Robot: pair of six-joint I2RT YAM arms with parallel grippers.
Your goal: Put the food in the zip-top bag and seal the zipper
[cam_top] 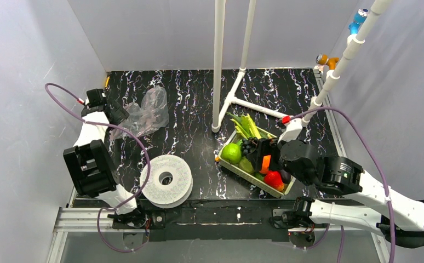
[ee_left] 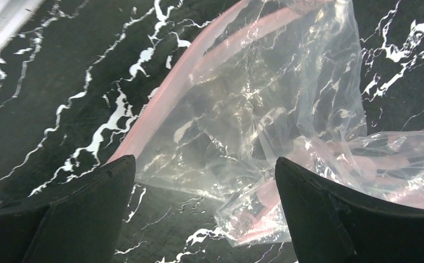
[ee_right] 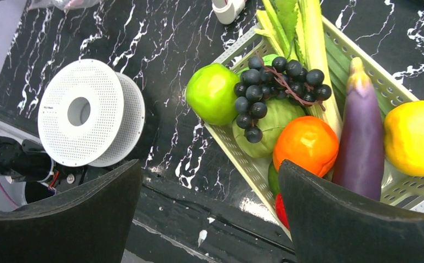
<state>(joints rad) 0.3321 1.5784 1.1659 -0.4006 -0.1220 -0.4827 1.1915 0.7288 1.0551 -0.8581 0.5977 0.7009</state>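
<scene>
left gripper [ee_left: 204, 175] hovered low over the bag [ee_left: 253, 98], fingers spread wide, nothing held. the bag lay crumpled on the black marbled table [ee_left: 45, 109] at the far left, well apart from the food. the pink zipper [ee_left: 166, 90] ran along its mouth edge.

right gripper [ee_right: 210, 181] hung above the middle of the tray [ee_right: 237, 159], fingers apart too, empty. the food was piled in the tray: green apple [ee_right: 212, 93], grapes [ee_right: 275, 82] on the cabbage [ee_right: 273, 123], orange [ee_right: 305, 143], eggplant [ee_right: 361, 142], yellow pear [ee_right: 415, 137], leeks [ee_right: 303, 27]. a white spool [ee_right: 84, 112] sat to the left of the tray.

my read: the bag was thin, floppy and slick, likely to slide or collapse if pushed. best pinched at the stiffer zipper strip, one lip only, to keep the mouth open. the toy food looked light and rigid. round pieces could squirt out of a pinch, so grab the eggplant across its middle.
</scene>
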